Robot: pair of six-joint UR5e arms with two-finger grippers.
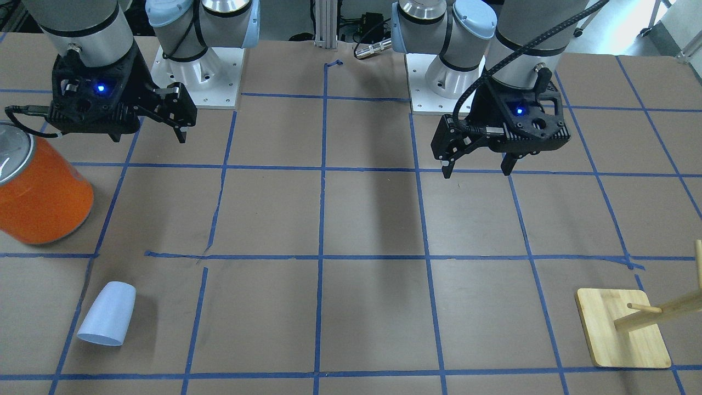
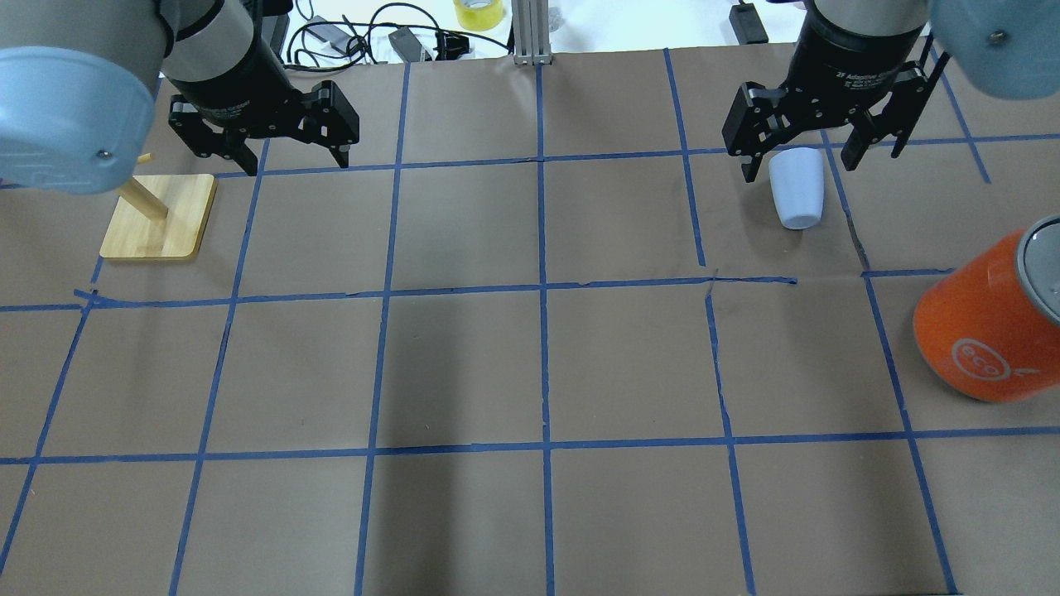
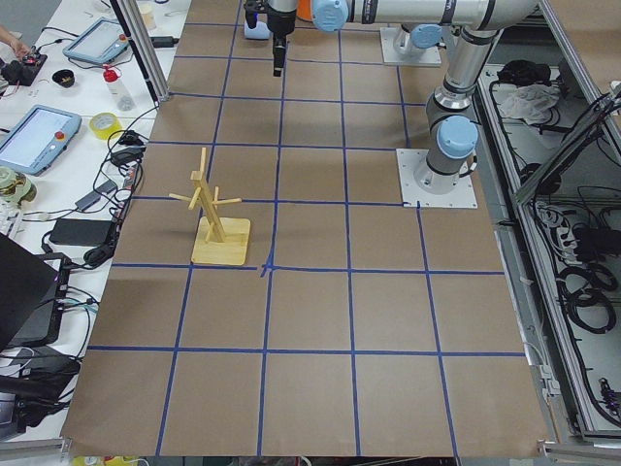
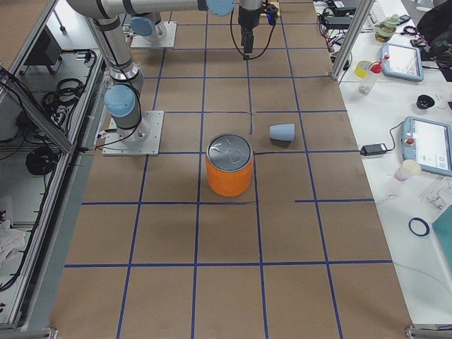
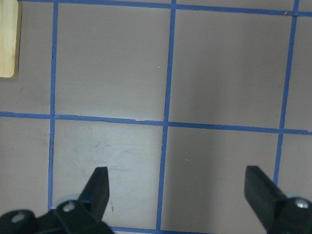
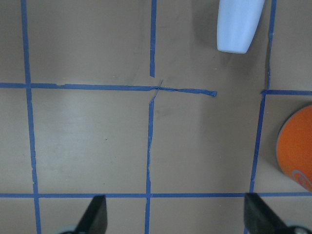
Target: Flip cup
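Note:
The cup (image 1: 107, 321) is small, pale blue-white and tapered. It lies on its side on the brown table, with its wider rim pointing away from the robot's base. It also shows in the overhead view (image 2: 797, 186), the exterior right view (image 4: 282, 132) and at the top of the right wrist view (image 6: 239, 24). My right gripper (image 1: 148, 134) is open and empty. It hangs high above the table on the robot's side of the cup (image 2: 802, 161) (image 6: 175, 202). My left gripper (image 1: 477, 171) is open and empty over bare table (image 2: 296, 161) (image 5: 176, 175).
A large orange can (image 1: 41, 197) with a silver top stands near the cup. A wooden peg stand (image 1: 622, 329) on a square base (image 2: 161, 219) sits by the left gripper (image 5: 7, 39). Blue tape lines grid the table.

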